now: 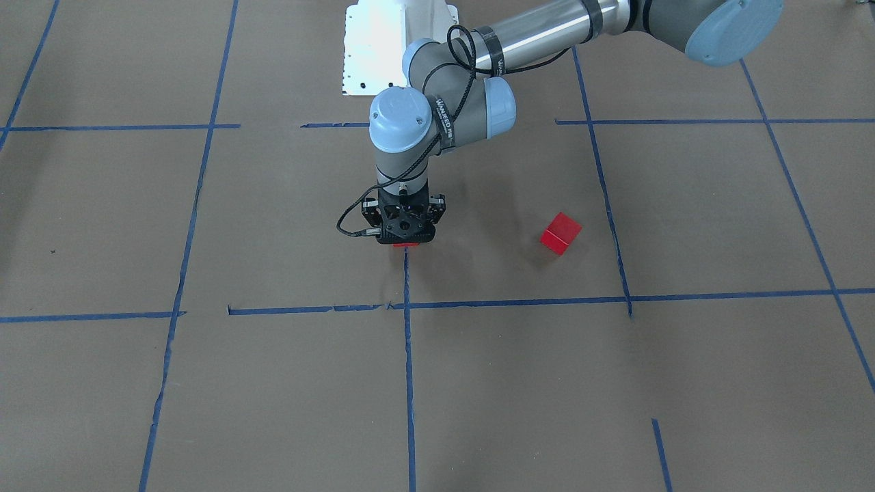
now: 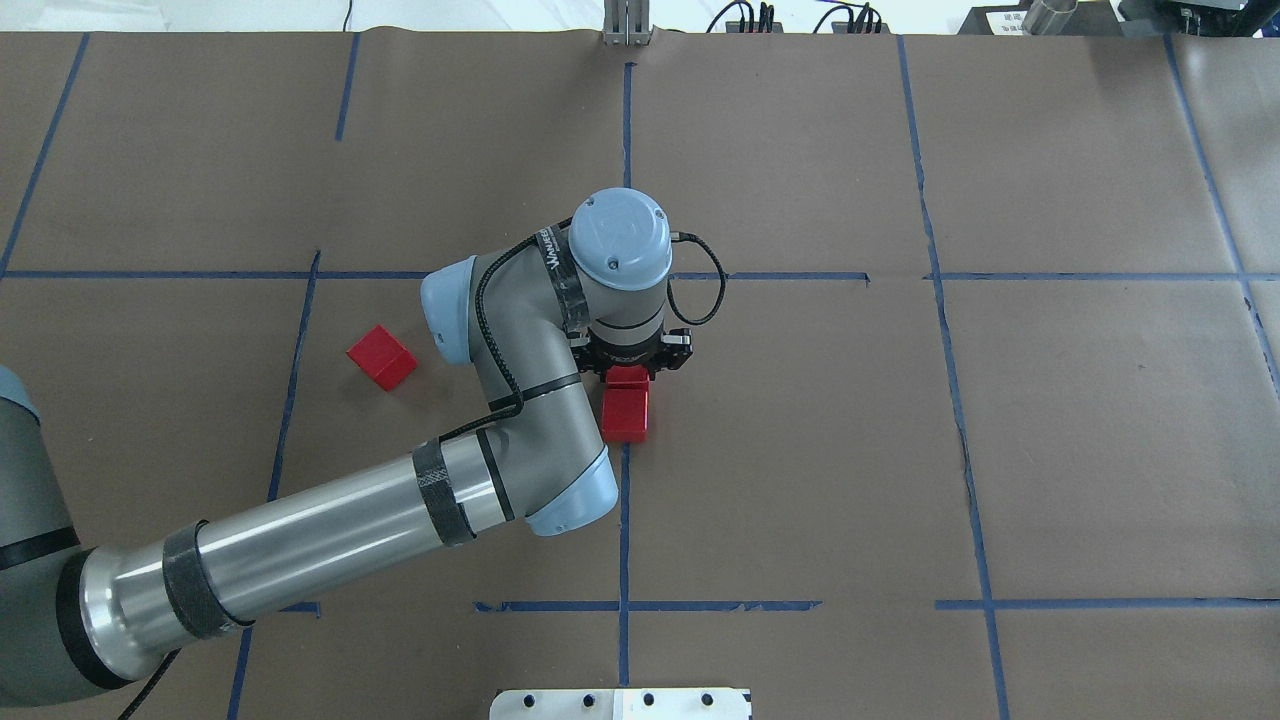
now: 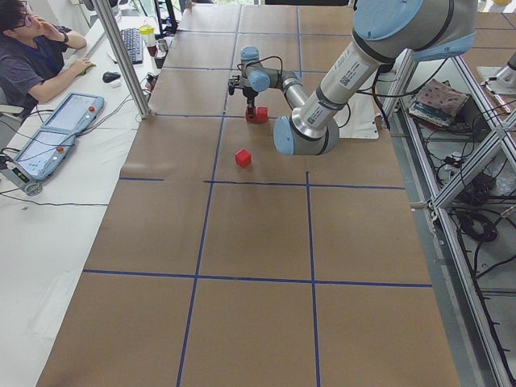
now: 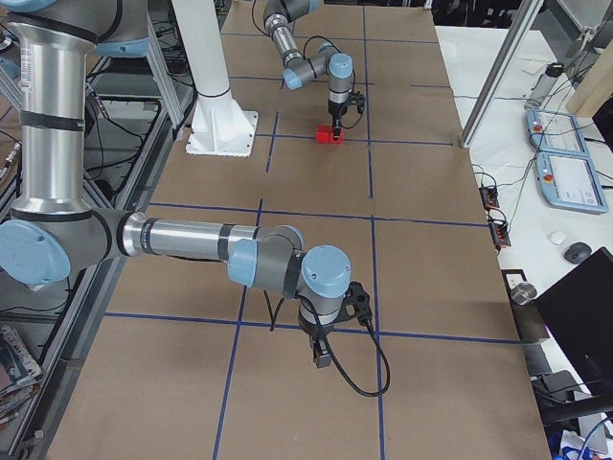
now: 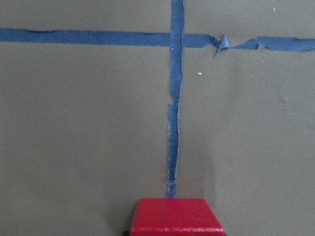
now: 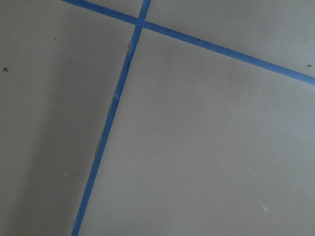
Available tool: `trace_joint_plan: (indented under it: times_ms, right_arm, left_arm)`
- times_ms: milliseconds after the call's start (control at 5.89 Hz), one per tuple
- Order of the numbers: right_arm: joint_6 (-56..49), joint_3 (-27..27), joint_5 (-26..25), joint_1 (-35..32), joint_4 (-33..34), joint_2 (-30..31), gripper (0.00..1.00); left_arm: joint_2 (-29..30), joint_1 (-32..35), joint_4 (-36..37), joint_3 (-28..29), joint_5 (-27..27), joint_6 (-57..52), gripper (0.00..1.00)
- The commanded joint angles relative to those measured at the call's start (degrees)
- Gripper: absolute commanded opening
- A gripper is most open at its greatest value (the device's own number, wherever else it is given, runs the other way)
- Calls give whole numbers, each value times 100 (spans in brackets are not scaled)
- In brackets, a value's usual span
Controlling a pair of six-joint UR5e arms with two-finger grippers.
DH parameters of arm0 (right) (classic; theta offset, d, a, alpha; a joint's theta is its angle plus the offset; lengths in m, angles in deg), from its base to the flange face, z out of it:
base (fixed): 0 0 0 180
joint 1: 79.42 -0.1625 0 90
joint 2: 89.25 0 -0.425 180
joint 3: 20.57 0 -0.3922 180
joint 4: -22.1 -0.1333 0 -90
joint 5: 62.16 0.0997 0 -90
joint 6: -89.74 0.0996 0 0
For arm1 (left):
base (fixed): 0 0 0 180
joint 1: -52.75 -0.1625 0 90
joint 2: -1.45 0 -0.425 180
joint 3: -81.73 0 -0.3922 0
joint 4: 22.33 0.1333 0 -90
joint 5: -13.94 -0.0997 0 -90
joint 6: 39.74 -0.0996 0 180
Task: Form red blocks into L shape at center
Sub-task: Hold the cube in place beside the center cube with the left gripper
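Red block, gripped by left tool (over tape line), second block just beside

Pretty clearly a robotics lab: big brown paper-covered table gridded with blue tape lines, grey teach pendant tablets alongside, and a dark-shirted operator at a black keyboard.

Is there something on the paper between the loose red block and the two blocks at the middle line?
Nothing lies on the paper between them. The loose red block has bare paper up to the two blocks at the left gripper. Only the left arm hangs above that path.
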Motion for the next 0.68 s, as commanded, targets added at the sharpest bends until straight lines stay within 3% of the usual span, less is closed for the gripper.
trace_joint_plan:
  times_ms: [0, 509]
  right_arm:
    - [0, -1, 0, 0, 0, 1, 100]
    - [0, -1, 0, 0, 0, 1, 100]
  left_arm:
    - [-3, -5, 0, 0, 0, 1, 25]
    - [6, -5, 0, 0, 0, 1, 26]
